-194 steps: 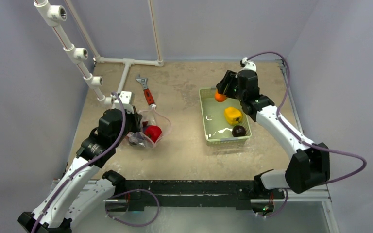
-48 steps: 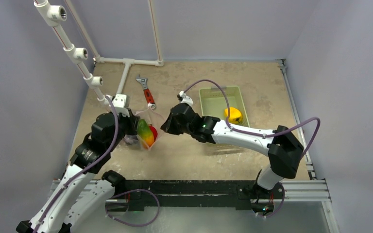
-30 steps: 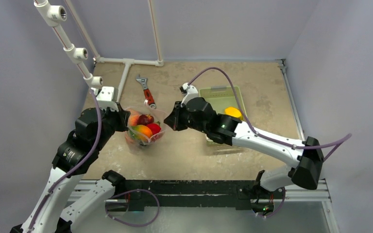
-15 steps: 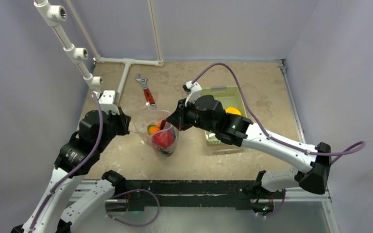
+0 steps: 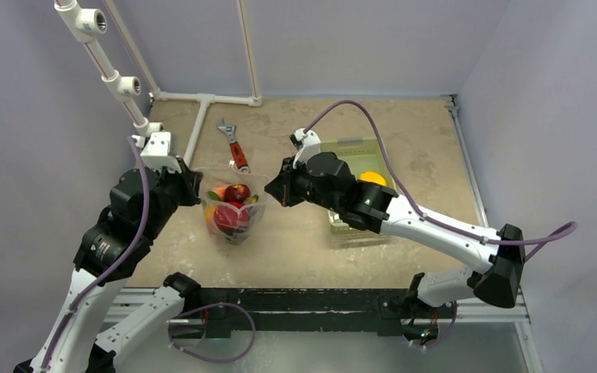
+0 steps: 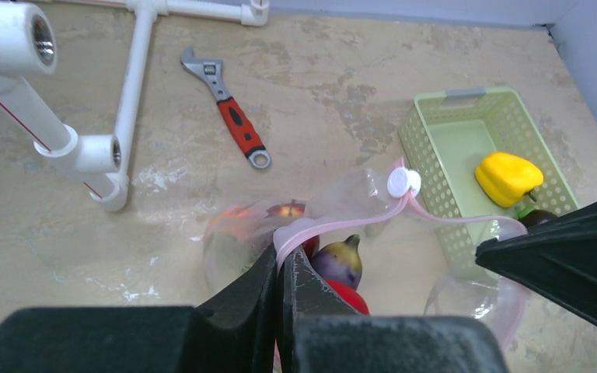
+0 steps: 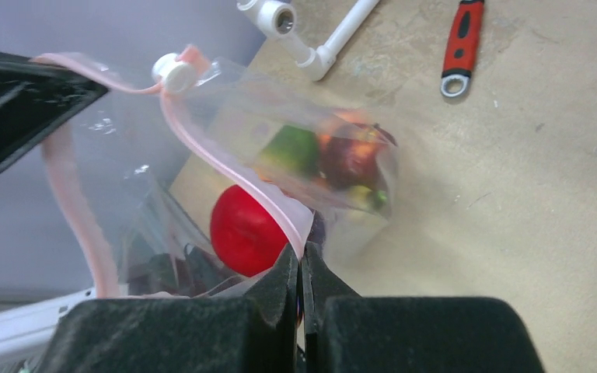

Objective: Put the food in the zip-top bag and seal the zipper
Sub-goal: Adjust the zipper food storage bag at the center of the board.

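**Loaded bag rides on two thin pinches**

The left gripper [image 6: 280, 264] and the right gripper [image 7: 299, 264] each clamp the thin pale pink zipper strip [image 6: 334, 224] of the clear crinkly zip-top bag [image 5: 233, 216], held left of centre in the top view with toy food [image 7: 245, 229] inside. If either pinch slips, the load likely spills. The yellow toy pepper [image 6: 507, 175] sits in the pale green mesh basket [image 6: 466, 95], with neither gripper free

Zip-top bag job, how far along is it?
Done: a red toy tomato, a purple toy eggplant and other pieces sit inside the clear crinkly plastic bag. In hand: the left tool and right tool each pinch its pale pink zipper strip, mouth open. Left: the yellow toy pepper lies in the pale green mesh basket, and the zipper is unsealed.
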Available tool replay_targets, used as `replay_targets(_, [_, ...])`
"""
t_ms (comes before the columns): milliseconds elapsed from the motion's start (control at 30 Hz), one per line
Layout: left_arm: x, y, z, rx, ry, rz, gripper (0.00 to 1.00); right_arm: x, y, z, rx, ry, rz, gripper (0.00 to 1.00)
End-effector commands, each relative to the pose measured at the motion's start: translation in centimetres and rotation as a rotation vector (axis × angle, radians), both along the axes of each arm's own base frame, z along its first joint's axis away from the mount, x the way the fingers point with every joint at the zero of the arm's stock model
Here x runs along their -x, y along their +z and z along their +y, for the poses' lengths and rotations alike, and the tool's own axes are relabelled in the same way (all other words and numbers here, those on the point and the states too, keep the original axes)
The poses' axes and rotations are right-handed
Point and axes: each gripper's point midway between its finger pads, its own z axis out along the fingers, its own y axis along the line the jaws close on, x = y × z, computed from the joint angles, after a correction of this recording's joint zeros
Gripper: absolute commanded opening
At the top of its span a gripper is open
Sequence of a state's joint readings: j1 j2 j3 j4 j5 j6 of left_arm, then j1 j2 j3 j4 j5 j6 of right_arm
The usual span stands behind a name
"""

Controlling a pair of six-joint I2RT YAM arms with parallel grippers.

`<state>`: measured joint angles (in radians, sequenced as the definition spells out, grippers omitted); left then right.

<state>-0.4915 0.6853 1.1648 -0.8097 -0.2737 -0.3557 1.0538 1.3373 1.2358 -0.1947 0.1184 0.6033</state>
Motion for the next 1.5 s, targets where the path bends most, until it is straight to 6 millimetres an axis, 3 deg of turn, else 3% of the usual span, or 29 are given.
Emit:
replay_targets(0, [-0.8,4.0,1.1,-0.014,0.053,-0.115,0.0,-2.3,2.6,0.7,-0.068,-0.102,-0.031,0.0])
replay_targets(133, [-1.4,3.3,1.1,-0.043,0.057,-0.099,0.0,-3.0,1.4,1.9,-0.075,-0.1,-0.022,0.0])
replay_targets(400, [-1.8,1.1,1.4,-0.079,0.077,-0.075,0.0,-2.7,-4.4,4.5,-0.07,-0.045,0.084,0.0])
replay_targets(600, [-2.2,-0.8,0.3,-0.092,0.025,-0.043,0.0,-2.3,-8.6,4.6,-0.039,-0.046,0.15,0.0])
replay_targets(733, [-2.4,-2.9,-1.2,-0.072,-0.036,-0.003,0.0,-2.4,-10.1,4.0,-0.01,-0.072,0.17,0.0])
replay_targets(900, [-2.2,-4.7,-1.8,-0.063,-0.063,0.037,0.0,-3.0,-9.3,2.9,0.006,-0.127,0.155,0.02])
replay_targets(1167, [-1.6,-5.2,-2.1,-0.022,-0.081,0.023,0.0,-4.2,-6.5,-0.7,0.036,-0.247,0.12,0.43])
replay_targets(1267, [-1.5,-5.2,-2.2,-0.018,-0.088,0.015,0.0,-4.8,-5.8,-2.8,0.063,-0.3,0.119,0.51])
replay_targets(1467, [-1.8,-5.7,-2.8,-0.024,-0.112,0.031,0.0,-7.7,-5.3,-9.4,0.106,-0.477,0.127,0.66])
